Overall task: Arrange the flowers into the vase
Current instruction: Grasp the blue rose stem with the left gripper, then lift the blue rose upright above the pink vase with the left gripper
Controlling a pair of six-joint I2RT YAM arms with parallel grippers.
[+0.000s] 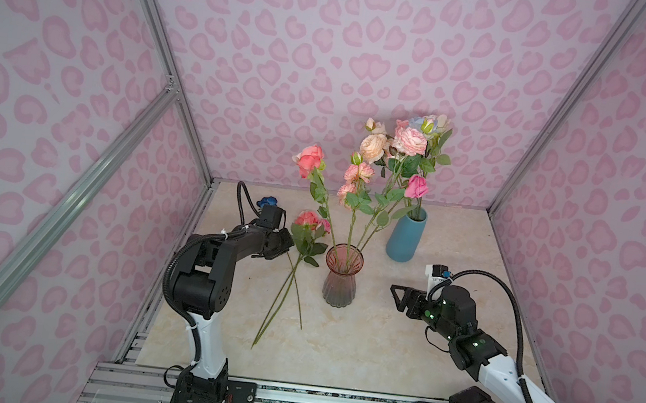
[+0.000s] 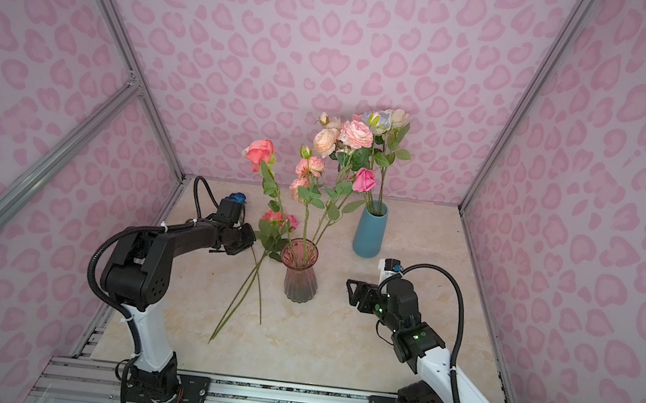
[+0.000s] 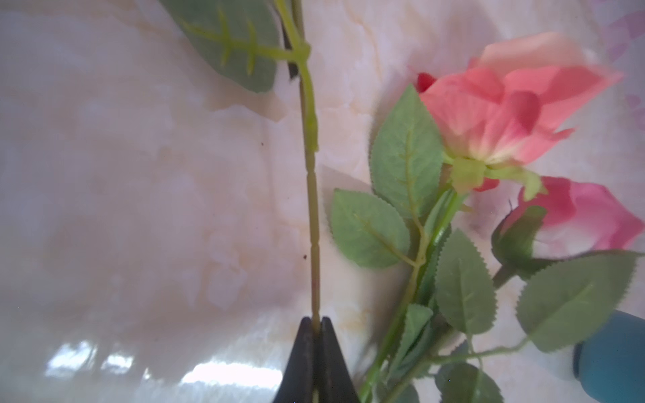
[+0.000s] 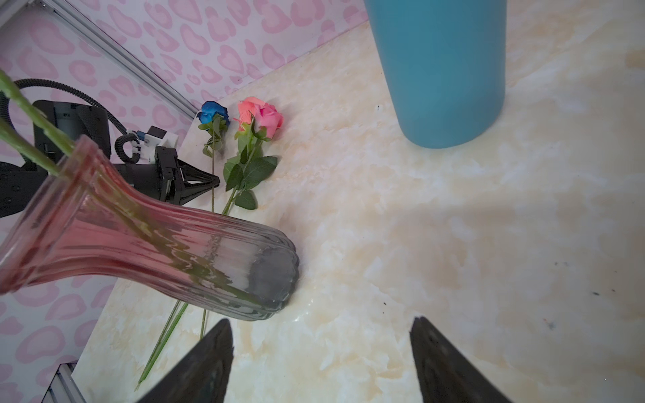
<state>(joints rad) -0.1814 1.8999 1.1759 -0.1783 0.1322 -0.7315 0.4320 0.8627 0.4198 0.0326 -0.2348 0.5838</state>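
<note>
Marble tabletop [image 1: 357,353], pink-patterned walls [image 1: 332,44]. I read the left gripper [image 3: 316,322] as fully closed, pinching the blue rose [image 4: 212,114] by its stem, beside two pink roses [image 1: 310,221] lying flat. Right gripper [image 4: 321,320]: jaws wide, empty, near the glass vase [image 1: 339,284] holding three stems [image 1: 351,227]. Other flowers [image 1: 410,140] stand in the blue vase [image 1: 405,237].

Pale lilac walls [image 1: 332,44] printed with pink heart-like blotches close the cell at 9, 12 and 3 o'clock. Aluminium frame bars [image 1: 154,23] climb the corners at 11 and 1. A glossy cream marble-look tabletop [image 1: 358,341] reflects soft light, and a metal rail [image 1: 330,400] lies at 6 o'clock.
</note>
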